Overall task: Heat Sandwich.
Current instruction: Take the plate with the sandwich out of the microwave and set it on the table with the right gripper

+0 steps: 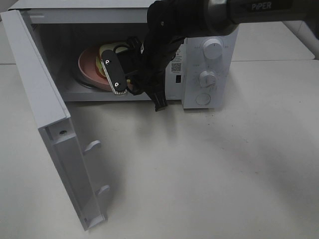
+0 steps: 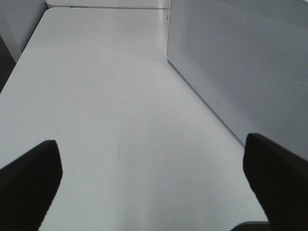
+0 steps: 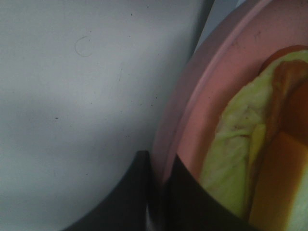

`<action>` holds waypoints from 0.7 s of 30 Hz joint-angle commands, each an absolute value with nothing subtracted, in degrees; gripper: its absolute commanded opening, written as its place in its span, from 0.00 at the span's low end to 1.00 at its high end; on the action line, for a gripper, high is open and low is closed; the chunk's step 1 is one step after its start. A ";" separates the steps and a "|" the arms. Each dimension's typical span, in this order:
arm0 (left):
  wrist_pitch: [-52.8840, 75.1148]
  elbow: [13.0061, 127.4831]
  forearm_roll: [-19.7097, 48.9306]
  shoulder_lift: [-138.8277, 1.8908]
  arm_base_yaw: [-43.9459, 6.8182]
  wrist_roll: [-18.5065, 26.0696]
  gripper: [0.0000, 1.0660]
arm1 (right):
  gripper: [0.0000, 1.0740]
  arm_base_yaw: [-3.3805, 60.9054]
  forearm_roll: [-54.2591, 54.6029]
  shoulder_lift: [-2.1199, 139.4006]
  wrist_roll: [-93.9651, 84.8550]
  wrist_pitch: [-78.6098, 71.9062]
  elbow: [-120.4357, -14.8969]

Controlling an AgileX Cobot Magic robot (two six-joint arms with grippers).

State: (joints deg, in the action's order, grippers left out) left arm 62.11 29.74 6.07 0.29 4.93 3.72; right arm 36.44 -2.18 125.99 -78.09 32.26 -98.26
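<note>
Inside the open microwave (image 1: 207, 59), the sandwich (image 3: 240, 159) lies on its pink plate (image 3: 211, 96), whose rim my right gripper (image 3: 161, 192) pinches.

My left gripper (image 2: 154, 183) hangs spread wide and empty over the table (image 2: 106, 106) beside the oven. I judge a careless pull-out could drag the plate or strike the door (image 1: 45, 99).

Overall light: even, cool, fairly bright on the white tabletop (image 1: 209, 169).
Shadows: soft and grey under the open white microwave door (image 1: 55, 129); the oven cavity is dim.
Glare: none strong; the tabletop shows a pale sheen in the left wrist view.
Blur: right wrist view soft; round pink plate (image 3: 211, 96) and yellow-green sandwich filling (image 3: 236, 139) out of focus.
Fingers: dark, unfocused silhouettes (image 2: 29, 183).
</note>
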 commanded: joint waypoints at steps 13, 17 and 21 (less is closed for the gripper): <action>61.36 29.62 6.25 1.20 5.10 3.55 0.92 | 0.00 36.78 1.55 115.45 -90.93 29.56 -86.57; 61.36 29.62 6.25 1.20 5.10 3.55 0.92 | 0.00 36.96 1.55 113.50 -91.10 29.51 -84.05; 61.36 29.62 6.25 1.20 5.10 3.55 0.92 | 0.00 37.53 1.32 111.04 -91.67 29.39 -81.13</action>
State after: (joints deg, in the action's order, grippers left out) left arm 62.11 29.74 6.07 0.29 4.93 3.72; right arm 37.47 1.49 112.93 -91.33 30.48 -81.88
